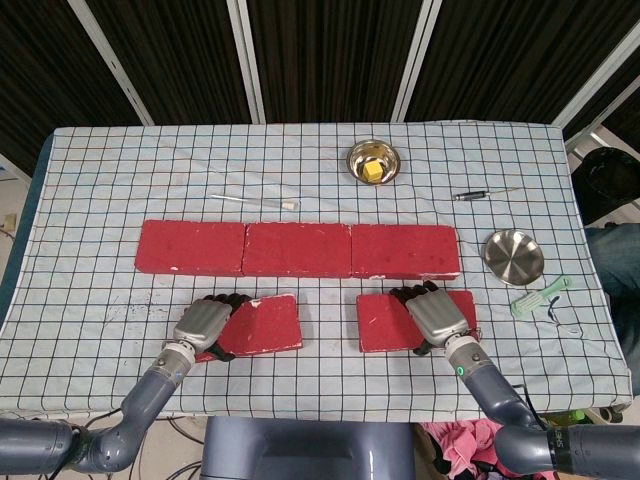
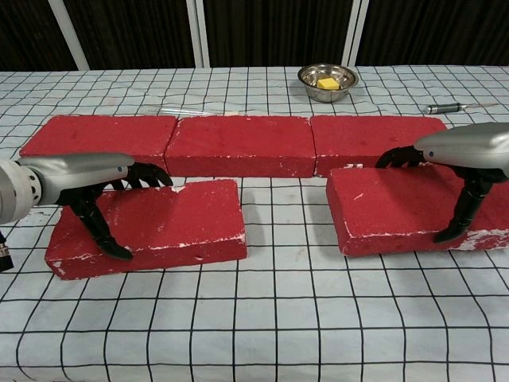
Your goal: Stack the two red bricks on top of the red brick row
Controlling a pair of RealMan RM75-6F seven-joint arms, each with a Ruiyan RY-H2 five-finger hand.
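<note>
Item one, red brick row (image 1: 298,249): three bricks laid end to end across the middle of the bench (image 1: 90,170), on its checked cloth. Item two, left loose brick (image 2: 151,227): lying flat just in front of the row, near its left and middle bricks. My left hand (image 1: 205,325) sits over its left end; I see the fingers (image 2: 147,175) curled over the far edge and the thumb down the near face, clamped on the brick. Item three, right loose brick (image 2: 398,208): flat in front of the row's right brick. My right hand (image 1: 437,313) straddles it the same way, fingers on the far edge, thumb on the near face, gripping. Sundries behind the row: steel bowl (image 1: 373,160) holding a yellow block (image 1: 373,171), a screwdriver (image 1: 483,194), an empty steel dish (image 1: 513,256).
</note>
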